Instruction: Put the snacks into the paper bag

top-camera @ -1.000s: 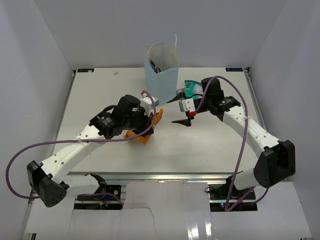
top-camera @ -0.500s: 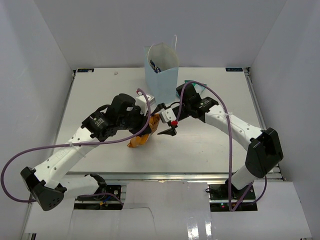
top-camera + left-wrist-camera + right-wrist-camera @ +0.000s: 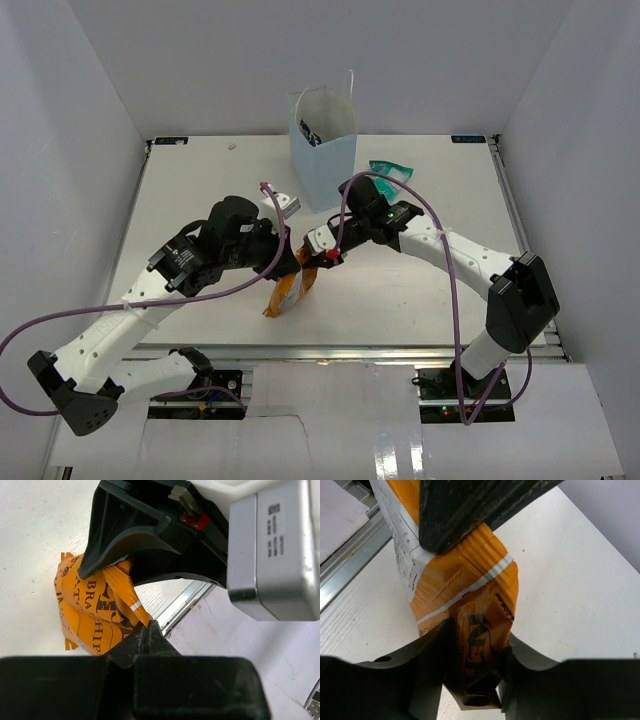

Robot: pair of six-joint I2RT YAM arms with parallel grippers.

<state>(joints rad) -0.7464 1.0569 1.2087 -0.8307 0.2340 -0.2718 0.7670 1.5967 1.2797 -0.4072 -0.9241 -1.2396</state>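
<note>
Chip bag: the large orange crinkly chip bag (image 3: 288,292) hangs long-side-down at the near middle of the white worktop (image 3: 200,190), held by the left arm. Whether its lower end touches the surface cannot be told.
Left end effector: the left end effector (image 3: 146,631) is pinched tight on the crimped top seam of the chip bag.
Right end effector: the right end effector (image 3: 475,650) has one finger on each side of the bag's other end and is closing around the foil, but is not clamped on yet.
Step in hand: probably a hand-over from left to right.
Doing it well: let the left go only once the right has a firm hold on the seam rather than on the puffed body. Part the fingers without dragging the foil.
Paper bag: the tall pale blue paper bag (image 3: 325,165) stands upright behind the arms, mouth open, something dark inside.
Teal pouch: the teal pouch (image 3: 390,170) lies flat to its right, apart from it.
Next: lift well above the rim and lower the chip bag narrow end first. A knock on the wall could tip the light bag.
</note>
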